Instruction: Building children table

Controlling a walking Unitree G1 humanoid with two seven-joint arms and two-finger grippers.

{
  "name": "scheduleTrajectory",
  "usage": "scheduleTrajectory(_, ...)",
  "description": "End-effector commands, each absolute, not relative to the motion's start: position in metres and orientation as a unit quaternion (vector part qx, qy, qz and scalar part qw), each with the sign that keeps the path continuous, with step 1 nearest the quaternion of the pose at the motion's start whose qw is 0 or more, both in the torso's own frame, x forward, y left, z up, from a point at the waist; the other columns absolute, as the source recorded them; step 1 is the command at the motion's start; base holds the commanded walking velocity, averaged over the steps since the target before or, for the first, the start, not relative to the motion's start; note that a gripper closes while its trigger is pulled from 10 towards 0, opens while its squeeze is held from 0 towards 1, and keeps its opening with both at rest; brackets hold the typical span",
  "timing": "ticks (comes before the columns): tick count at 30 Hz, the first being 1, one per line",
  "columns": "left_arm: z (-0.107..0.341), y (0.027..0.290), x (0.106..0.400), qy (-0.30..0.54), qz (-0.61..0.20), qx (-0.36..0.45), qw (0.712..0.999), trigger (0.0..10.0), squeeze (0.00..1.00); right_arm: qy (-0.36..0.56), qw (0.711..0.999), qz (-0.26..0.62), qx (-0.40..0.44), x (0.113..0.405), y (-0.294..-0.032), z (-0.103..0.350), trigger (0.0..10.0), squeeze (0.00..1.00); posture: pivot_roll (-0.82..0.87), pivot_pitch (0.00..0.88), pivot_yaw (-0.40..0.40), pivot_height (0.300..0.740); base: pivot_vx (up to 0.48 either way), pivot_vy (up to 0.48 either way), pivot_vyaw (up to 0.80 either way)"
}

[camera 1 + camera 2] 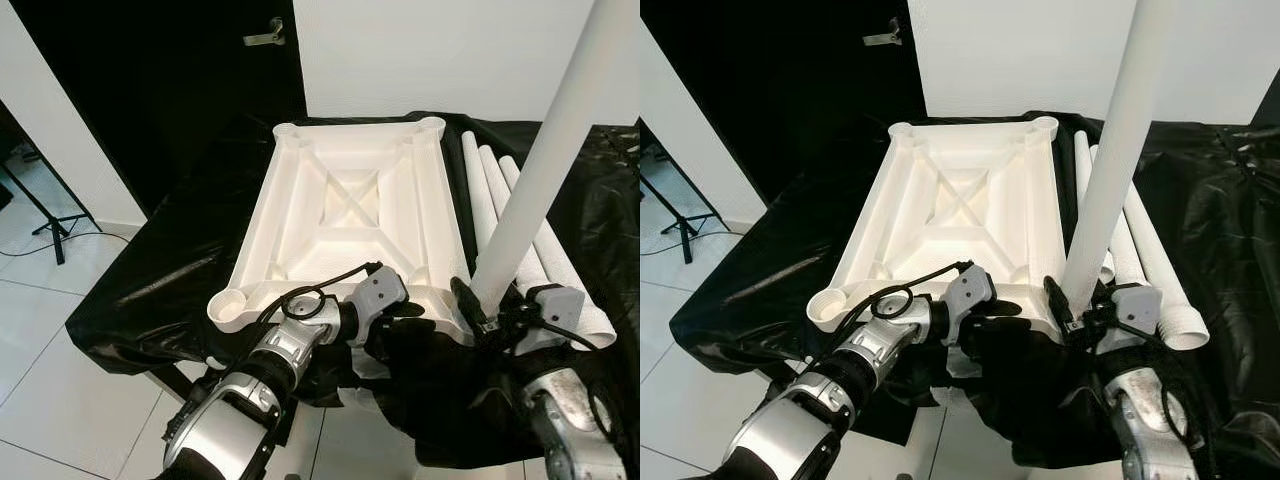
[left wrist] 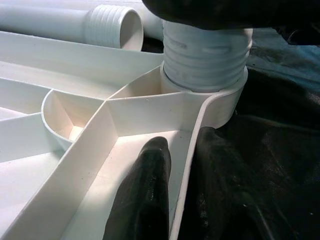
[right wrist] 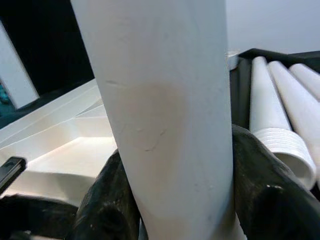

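Note:
The white tabletop lies upside down on a black-draped surface, its ribs facing up. My right gripper is shut on a white leg tube that stands slightly tilted over the tabletop's near right corner. The leg's threaded end sits in that corner socket. My left gripper is shut on the near rim beside that socket, with one finger inside the rim. Three more legs lie side by side to the right of the tabletop.
Corner sockets stand open at the near left, far left and far right. Black cloth hangs over the support's edges. A dark door with a handle is behind, and a tripod stand is on the tiled floor at left.

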State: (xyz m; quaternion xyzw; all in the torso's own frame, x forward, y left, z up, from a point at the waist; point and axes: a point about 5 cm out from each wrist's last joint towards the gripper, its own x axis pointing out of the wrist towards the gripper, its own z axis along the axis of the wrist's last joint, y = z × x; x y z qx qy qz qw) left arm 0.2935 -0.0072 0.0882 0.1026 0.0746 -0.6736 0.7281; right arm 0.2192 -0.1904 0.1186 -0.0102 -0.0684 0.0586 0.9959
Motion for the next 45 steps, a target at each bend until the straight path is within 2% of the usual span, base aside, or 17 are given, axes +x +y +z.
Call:
scheduleTrajectory(1,0.064,-0.002,0.274,0.141,-0.727,0.085,0.667,10.0,0.0,-0.02,1.0,-0.02,0.004,0.212,-0.203,0.098,0.0,0.0,0.06,0.0,0.07,0.74,0.0,0.0,0.0)
scheduleTrajectory(7,0.062,-0.001,0.273,0.142,-0.727,0.084,0.666,10.0,0.0,-0.012,0.999,-0.03,0.004,0.211,-0.202,0.096,0.0,0.0,0.06,0.0,0.071,0.74,0.0,0.0,0.0)
scheduleTrajectory(8,0.062,-0.001,0.272,0.143,-0.728,0.083,0.666,10.0,0.0,-0.009,1.0,-0.013,-0.005,0.213,-0.201,0.097,10.0,0.0,0.06,0.0,0.072,0.74,0.0,0.0,0.0)
scheduleTrajectory(9,0.062,-0.001,0.272,0.144,-0.728,0.082,0.666,10.0,0.0,-0.009,1.0,0.006,-0.009,0.216,-0.2,0.098,10.0,1.0,0.06,0.0,0.072,0.74,0.0,0.0,0.0)
scheduleTrajectory(17,0.062,-0.002,0.272,0.143,-0.728,0.081,0.666,10.0,0.0,-0.024,0.996,0.081,-0.031,0.225,-0.204,0.109,10.0,1.0,0.06,0.0,0.071,0.74,0.0,0.0,0.0)
scheduleTrajectory(18,0.061,-0.002,0.272,0.144,-0.728,0.081,0.665,10.0,0.0,-0.03,0.992,0.116,-0.045,0.227,-0.204,0.114,10.0,0.0,0.06,0.0,0.073,0.74,0.0,0.0,0.0)
scheduleTrajectory(25,0.06,-0.001,0.271,0.147,-0.728,0.084,0.664,10.0,0.0,-0.016,0.962,0.255,-0.1,0.232,-0.209,0.127,10.0,0.0,0.06,0.0,0.069,0.74,0.0,0.0,0.0)
scheduleTrajectory(28,0.06,-0.001,0.271,0.147,-0.728,0.084,0.664,10.0,0.0,-0.008,0.957,0.272,-0.103,0.233,-0.21,0.127,10.0,0.0,0.06,0.0,0.068,0.74,0.0,0.0,0.0)
scheduleTrajectory(29,0.06,-0.001,0.271,0.146,-0.728,0.084,0.665,10.0,0.0,0.001,0.95,0.294,-0.102,0.232,-0.211,0.127,1.1,0.0,0.06,0.0,0.068,0.74,0.0,0.0,0.0)
scheduleTrajectory(30,0.06,-0.001,0.271,0.146,-0.728,0.084,0.665,10.0,0.0,0.001,0.95,0.294,-0.102,0.232,-0.211,0.127,1.1,0.0,0.06,0.0,0.068,0.74,0.0,0.0,0.0)
scheduleTrajectory(31,0.061,-0.002,0.271,0.145,-0.728,0.083,0.665,10.0,0.0,0.011,0.944,0.314,-0.1,0.231,-0.211,0.127,0.0,0.0,0.06,0.0,0.068,0.74,0.0,0.0,0.0)
scheduleTrajectory(37,0.062,-0.002,0.272,0.143,-0.728,0.083,0.665,10.0,0.0,0.026,0.937,0.333,-0.098,0.232,-0.215,0.125,0.0,0.0,0.06,0.0,0.068,0.74,0.0,0.0,0.0)
scheduleTrajectory(43,0.062,-0.002,0.272,0.142,-0.728,0.083,0.666,10.0,0.0,0.027,0.95,0.305,-0.065,0.233,-0.219,0.123,0.0,0.0,0.06,0.0,0.069,0.74,0.0,0.0,0.0)
scheduleTrajectory(45,0.062,-0.003,0.272,0.142,-0.728,0.083,0.665,10.0,0.0,-0.007,0.982,0.184,-0.033,0.231,-0.213,0.117,0.0,0.0,0.06,0.0,0.066,0.74,0.0,0.0,0.0)
